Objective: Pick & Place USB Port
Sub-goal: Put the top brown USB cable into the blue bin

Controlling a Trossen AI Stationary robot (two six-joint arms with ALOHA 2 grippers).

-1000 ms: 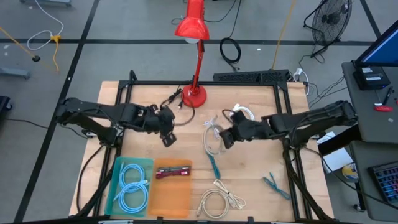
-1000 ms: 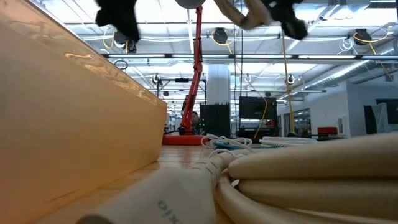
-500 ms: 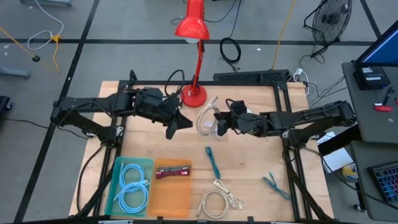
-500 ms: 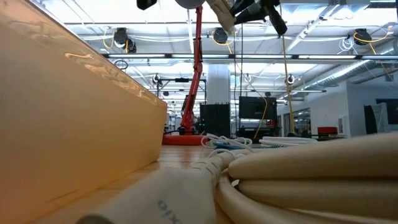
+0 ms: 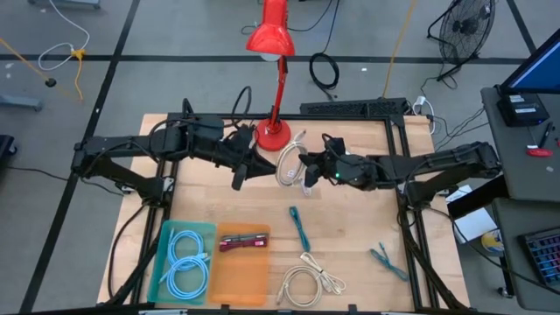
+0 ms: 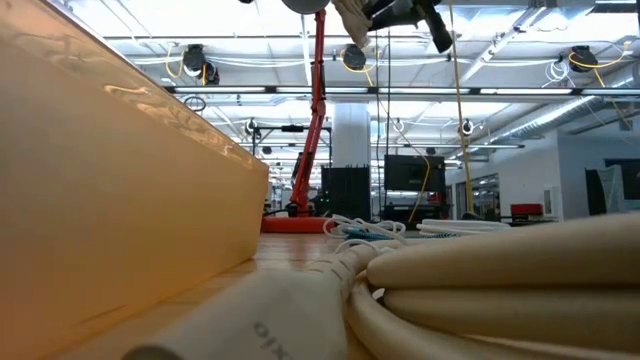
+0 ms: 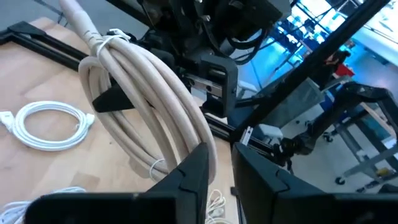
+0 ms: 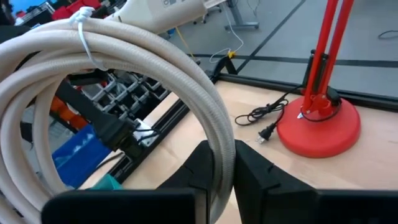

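**Obs 1:** Beige coiled cable is off the bench now, held up just beside the red lamp's base. A second ago it already hung from the right hand, lower and farther from the lamp; the right arm has carried it up and lampward.

**Obs 2:** Confirmed. Right hand is clamped on the coil: in its wrist view the two fingers pinch one strand with almost no gap. Left hand?

**Obs 1:** It has swung in from the left of the lamp base and sits near the coil, pointing at it. In its wrist view the fingers stand a narrow slot apart, and the coil passes just beyond them. Not gripped, as far as I can judge.

**Obs 2:** Reads like a handover being set up. Destination?

**Obs 1:** Probably the trays at the bench's near edge, well away from the lamp: teal tray with blue cables, orange tray with a dark red item. Other cables remain on the wood.

**Obs 2:** Risk: the coil slipping if the right lets go before the left closes.
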